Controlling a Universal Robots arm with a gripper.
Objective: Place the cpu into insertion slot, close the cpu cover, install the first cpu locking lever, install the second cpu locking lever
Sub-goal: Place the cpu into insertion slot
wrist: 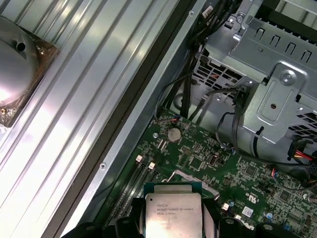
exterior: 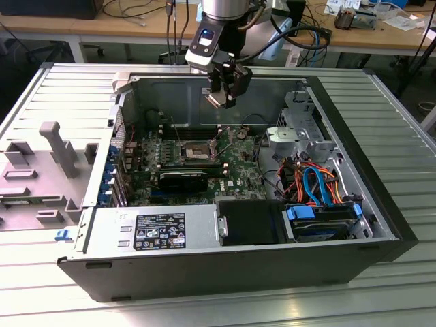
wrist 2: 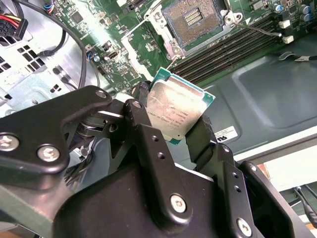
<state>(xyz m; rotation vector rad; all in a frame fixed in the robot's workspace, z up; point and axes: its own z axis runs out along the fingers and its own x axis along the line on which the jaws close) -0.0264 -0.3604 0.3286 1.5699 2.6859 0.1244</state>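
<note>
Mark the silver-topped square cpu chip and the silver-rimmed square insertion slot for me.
silver-topped square cpu chip (wrist 2: 176, 109): second wrist view, middle of its metal top.
silver-rimmed square insertion slot (wrist 2: 194, 19): second wrist view, its dark gold-tinted centre.

cpu (wrist 2: 176, 110): dull silver top, teal-green edge. insertion slot (wrist 2: 194, 19): dark, gold-tinted centre. circuit board (wrist: 198, 158): green. cables (exterior: 315, 182): orange, blue. table (exterior: 402, 136): ribbed grey.

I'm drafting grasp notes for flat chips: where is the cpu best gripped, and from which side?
By two opposite thin edges, as the gripper pinches the cpu in the second wrist view. It is a thin flat square, so fingers closing edge-on from either side leave its silver top bare.
</note>
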